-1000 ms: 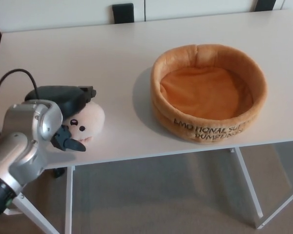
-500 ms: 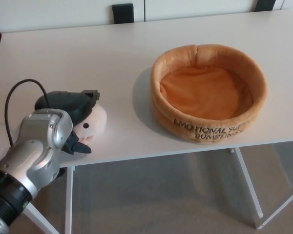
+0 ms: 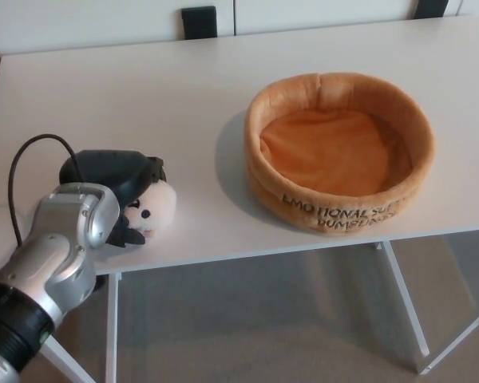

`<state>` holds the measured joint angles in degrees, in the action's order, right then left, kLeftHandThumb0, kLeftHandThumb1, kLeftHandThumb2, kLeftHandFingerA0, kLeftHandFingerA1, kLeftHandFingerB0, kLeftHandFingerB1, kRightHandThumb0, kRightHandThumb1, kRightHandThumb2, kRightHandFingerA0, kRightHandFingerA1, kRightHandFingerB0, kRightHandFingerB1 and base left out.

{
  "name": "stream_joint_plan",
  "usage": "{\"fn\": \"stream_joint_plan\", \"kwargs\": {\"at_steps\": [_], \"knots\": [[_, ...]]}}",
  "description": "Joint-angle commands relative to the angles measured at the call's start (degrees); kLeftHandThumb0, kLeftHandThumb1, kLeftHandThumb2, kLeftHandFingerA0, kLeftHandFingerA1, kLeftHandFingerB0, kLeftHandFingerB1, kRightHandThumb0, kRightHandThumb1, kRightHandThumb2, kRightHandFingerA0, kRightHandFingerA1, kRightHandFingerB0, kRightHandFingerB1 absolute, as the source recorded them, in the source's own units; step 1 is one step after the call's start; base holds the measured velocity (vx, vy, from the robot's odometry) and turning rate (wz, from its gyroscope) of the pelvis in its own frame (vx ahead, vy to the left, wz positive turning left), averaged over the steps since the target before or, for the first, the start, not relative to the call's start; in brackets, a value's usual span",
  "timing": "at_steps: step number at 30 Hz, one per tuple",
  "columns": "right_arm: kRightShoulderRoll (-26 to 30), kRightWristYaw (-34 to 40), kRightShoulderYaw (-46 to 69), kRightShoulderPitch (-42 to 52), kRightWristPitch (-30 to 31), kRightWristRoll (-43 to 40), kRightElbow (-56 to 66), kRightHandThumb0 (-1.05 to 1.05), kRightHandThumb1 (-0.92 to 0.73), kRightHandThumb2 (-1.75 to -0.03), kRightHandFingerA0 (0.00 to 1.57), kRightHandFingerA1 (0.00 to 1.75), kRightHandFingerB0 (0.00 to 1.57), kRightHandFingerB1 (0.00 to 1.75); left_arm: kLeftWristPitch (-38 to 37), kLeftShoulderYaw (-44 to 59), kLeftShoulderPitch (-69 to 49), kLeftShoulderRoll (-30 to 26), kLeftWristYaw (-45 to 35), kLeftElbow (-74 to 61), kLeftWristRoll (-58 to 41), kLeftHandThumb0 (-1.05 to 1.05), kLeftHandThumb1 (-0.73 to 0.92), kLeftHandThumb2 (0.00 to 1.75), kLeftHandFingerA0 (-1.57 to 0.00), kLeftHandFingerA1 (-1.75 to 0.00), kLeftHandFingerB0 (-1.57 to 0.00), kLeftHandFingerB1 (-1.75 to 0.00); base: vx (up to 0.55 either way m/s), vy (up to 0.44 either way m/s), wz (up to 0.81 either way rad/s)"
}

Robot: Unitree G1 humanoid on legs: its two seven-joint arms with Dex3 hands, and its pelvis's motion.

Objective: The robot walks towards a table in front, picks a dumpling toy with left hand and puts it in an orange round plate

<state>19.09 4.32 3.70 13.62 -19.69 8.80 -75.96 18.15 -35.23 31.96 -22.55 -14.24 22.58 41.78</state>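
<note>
the left hand (image 3: pixel 116 187) is wrapped over the dumpling toy (image 3: pixel 153 211), fingers clenched on it from above and from the front, near the desk (image 3: pixel 144 96)'s front left corner. the toy sits close to the front edge, so a loose hold on the soft plush could let it slip off the desk when lifted. 1 dumpling toy, 1 orange round plate (image 3: pixel 339 207) toward the right, standing empty. the right hand doesn't show

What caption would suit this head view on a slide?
Left hand closed around a dumpling toy on the white table, beside an empty orange plate.
</note>
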Motion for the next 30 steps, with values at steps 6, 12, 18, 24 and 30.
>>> {"fn": "stream_joint_plan", "kwargs": {"at_steps": [6,12,18,24,30], "knots": [[0.47,-1.43,0.97,-0.34,-0.04,-0.83,-0.18,-0.50,-0.55,-0.61,0.91,0.70,0.55,0.39,-5.79,6.84,-5.01,2.12,6.42,-2.47,-4.66,-0.12,0.78,0.57,-0.63,-1.65,-0.54,-1.30,0.00,0.000,0.00],[0.57,-1.59,0.83,-0.08,-0.25,-0.51,0.11,-0.46,-0.59,-0.58,0.93,0.76,0.55,0.38,-5.96,16.70,-4.84,9.30,10.71,-7.86,-10.43,-0.15,0.84,0.71,-0.92,-1.42,-0.71,-1.21,0.00,0.000,0.01],[0.61,-1.20,0.64,-0.08,-0.27,-0.27,0.33,-0.48,-0.59,-0.58,0.86,0.73,0.54,0.38,-6.18,19.01,0.55,11.64,12.33,-9.64,-8.28,-0.14,0.73,0.60,-0.80,-1.65,-0.64,-1.33,0.00,0.000,0.00],[0.54,-1.76,1.08,-0.23,-0.21,-0.74,0.22,-0.46,-0.60,-0.58,0.88,0.73,0.54,0.38,-6.12,18.39,6.01,12.75,12.93,-8.38,-7.29,-0.17,0.81,0.62,-0.73,-1.67,-0.75,-1.09,0.00,0.000,0.00],[0.39,-1.63,1.42,-0.54,0.29,-0.92,-0.03,-0.49,-0.56,-0.58,0.87,0.77,0.53,0.38,-6.58,17.66,10.30,14.48,13.10,-6.78,-7.85,-0.11,0.78,0.55,-0.67,-1.75,-0.66,-1.25,0.00,0.000,0.00]]}}
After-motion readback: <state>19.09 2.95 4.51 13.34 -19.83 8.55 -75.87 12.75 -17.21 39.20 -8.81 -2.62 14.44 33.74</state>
